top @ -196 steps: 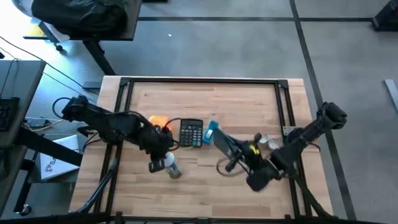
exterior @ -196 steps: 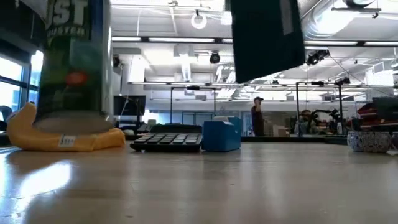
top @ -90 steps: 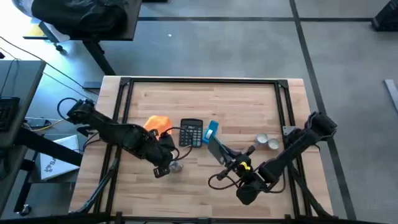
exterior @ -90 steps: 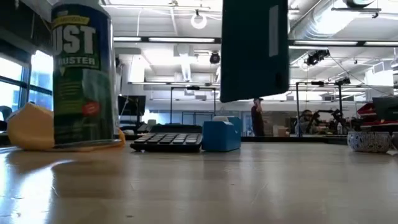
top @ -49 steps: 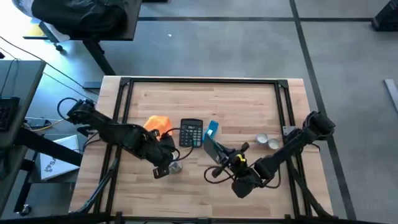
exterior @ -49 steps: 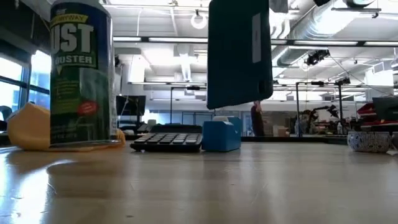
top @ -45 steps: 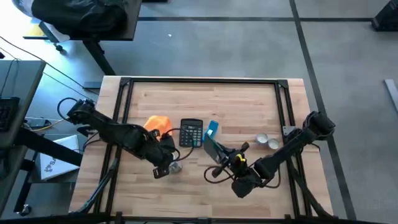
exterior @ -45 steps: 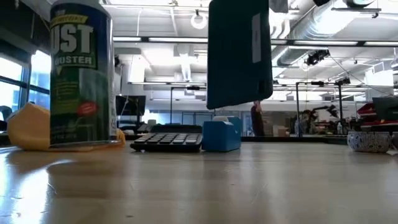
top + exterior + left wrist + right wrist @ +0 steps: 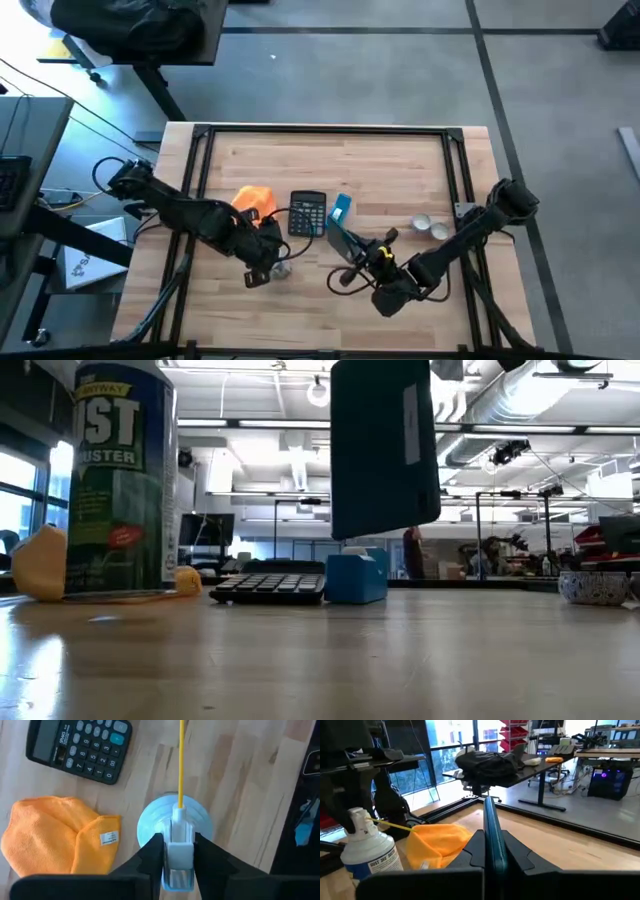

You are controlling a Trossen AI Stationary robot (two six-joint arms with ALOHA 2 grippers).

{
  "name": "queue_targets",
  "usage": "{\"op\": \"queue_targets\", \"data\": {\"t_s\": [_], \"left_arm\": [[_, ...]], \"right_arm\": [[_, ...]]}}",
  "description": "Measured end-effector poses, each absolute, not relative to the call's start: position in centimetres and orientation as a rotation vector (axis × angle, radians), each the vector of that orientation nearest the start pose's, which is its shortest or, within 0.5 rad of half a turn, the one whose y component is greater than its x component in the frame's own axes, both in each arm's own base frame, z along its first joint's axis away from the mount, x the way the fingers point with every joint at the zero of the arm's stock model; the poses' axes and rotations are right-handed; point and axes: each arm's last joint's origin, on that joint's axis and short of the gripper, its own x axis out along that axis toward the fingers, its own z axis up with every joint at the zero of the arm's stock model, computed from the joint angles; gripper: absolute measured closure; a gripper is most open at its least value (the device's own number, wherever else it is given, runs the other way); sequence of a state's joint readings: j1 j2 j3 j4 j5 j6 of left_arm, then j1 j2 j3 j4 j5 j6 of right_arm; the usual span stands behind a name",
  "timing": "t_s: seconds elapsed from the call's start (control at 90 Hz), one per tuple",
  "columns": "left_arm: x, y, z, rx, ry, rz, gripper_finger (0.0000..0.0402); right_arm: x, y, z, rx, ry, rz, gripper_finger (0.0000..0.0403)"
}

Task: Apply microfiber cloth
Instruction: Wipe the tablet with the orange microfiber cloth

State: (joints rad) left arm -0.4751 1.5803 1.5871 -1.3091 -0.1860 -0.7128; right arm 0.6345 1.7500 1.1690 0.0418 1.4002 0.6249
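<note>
Just beside your left gripper (image 9: pixel 177 851), which pinched the white duster can's nozzle (image 9: pixel 178 822), lay the crumpled orange microfiber cloth (image 9: pixel 57 836). Your right gripper (image 9: pixel 490 851) clamped a thin dark tablet (image 9: pixel 490 827); you needed to free a hand first.

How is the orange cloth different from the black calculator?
The microfiber cloth is bright orange, soft and crumpled, while the calculator is black, hard and flat, with rows of buttons. The cloth has a small white tag; the calculator has a screen. Both lie on the wooden table, untouched by either pincer.
</note>
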Motion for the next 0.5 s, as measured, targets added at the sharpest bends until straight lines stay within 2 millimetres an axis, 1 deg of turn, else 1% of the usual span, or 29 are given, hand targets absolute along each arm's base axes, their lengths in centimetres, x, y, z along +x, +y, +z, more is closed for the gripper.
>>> {"op": "queue_targets", "data": {"t_s": [0.256,0.5], "left_arm": [[26.59,-13.03,33.81,-0.205,1.197,0.191,0.0280],[26.58,-13.03,33.80,-0.199,1.200,0.184,0.0273]], "right_arm": [[31.27,19.46,24.16,0.124,0.047,-0.790,0.0403],[31.27,19.46,24.16,0.124,0.047,-0.790,0.0403]]}}
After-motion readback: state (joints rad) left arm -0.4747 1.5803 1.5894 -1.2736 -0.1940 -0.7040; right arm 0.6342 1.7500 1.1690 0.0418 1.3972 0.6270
